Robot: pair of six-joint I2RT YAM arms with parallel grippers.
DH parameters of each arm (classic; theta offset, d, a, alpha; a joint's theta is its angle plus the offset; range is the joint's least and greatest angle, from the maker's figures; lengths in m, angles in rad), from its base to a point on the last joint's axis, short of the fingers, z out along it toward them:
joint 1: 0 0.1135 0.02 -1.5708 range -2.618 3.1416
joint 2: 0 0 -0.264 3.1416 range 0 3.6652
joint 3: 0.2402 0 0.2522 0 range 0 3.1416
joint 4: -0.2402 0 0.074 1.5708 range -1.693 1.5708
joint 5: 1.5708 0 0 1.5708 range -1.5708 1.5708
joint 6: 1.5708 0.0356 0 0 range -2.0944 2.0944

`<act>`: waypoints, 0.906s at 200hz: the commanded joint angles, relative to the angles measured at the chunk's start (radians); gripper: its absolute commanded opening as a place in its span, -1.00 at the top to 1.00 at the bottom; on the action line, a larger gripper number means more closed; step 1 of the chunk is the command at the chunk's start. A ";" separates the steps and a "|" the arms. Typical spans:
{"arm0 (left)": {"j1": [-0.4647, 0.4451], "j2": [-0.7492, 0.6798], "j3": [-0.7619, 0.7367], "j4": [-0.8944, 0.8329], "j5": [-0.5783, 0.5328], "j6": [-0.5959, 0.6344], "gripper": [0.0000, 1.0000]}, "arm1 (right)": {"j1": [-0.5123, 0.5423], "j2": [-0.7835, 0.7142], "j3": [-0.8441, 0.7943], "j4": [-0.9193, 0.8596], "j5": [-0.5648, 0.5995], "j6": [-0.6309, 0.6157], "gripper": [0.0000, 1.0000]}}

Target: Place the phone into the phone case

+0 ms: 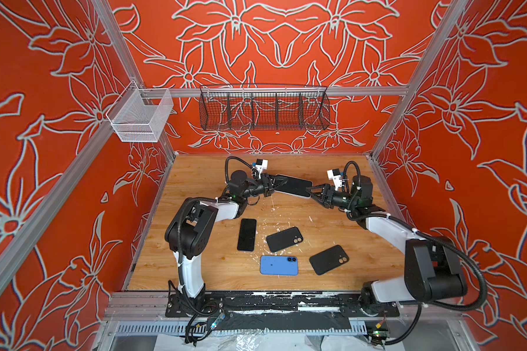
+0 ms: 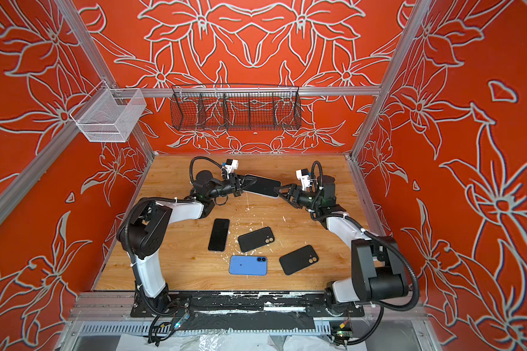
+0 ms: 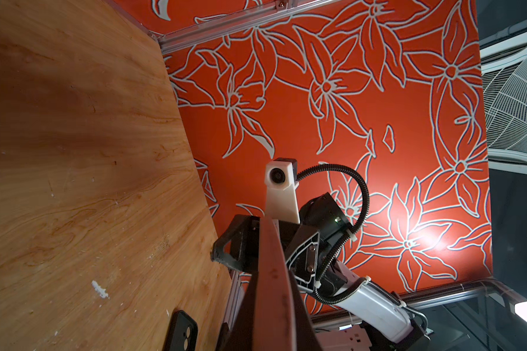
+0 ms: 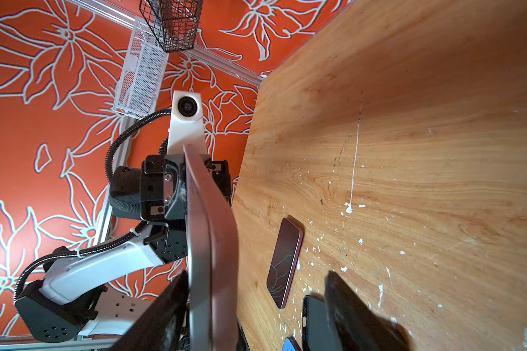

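Observation:
A dark-screened phone (image 1: 293, 185) (image 2: 262, 186) with a silver edge hangs above the back of the table, edge-on in both wrist views (image 3: 271, 288) (image 4: 210, 228). My left gripper (image 1: 282, 181) (image 2: 249, 182) (image 3: 270, 329) is shut on its left end. My right gripper (image 1: 310, 193) (image 2: 279, 191) (image 4: 256, 313) is open at the phone's right end, with one finger close beside the phone and the other well apart from it. Two black phone cases (image 1: 284, 239) (image 1: 329, 259) lie open side up on the table nearer the front.
A second black phone (image 1: 246, 234) (image 4: 285, 261) lies screen up and a blue phone (image 1: 279, 265) back up on the wooden table (image 1: 201, 267). A black wire basket (image 1: 263, 109) and a white mesh basket (image 1: 140, 117) hang on the rear frame. White flecks dot the wood.

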 commanded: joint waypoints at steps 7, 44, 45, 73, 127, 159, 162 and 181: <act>-0.011 0.013 0.017 0.108 0.011 -0.035 1.00 | 0.018 0.062 0.003 0.206 -0.008 0.097 -0.30; -0.010 0.012 0.010 0.113 -0.003 -0.034 1.00 | 0.027 0.077 0.011 0.260 -0.005 0.138 0.08; -0.010 0.012 0.010 0.112 -0.004 -0.034 1.00 | 0.027 0.075 0.011 0.260 -0.005 0.138 0.09; -0.005 0.013 0.014 0.109 -0.024 -0.025 1.00 | 0.029 0.047 -0.003 0.247 -0.020 0.149 0.18; -0.001 0.004 0.028 0.077 -0.045 0.022 1.00 | 0.045 -0.004 -0.044 0.250 -0.029 0.194 0.12; -0.001 -0.014 0.013 0.035 -0.056 0.080 1.00 | 0.060 -0.029 -0.042 0.242 -0.022 0.222 0.12; -0.002 -0.018 0.012 0.030 -0.057 0.086 1.00 | 0.060 -0.030 -0.043 0.243 -0.021 0.225 0.11; -0.001 -0.036 -0.002 0.005 -0.074 0.119 1.00 | 0.070 -0.039 -0.046 0.244 -0.017 0.248 0.11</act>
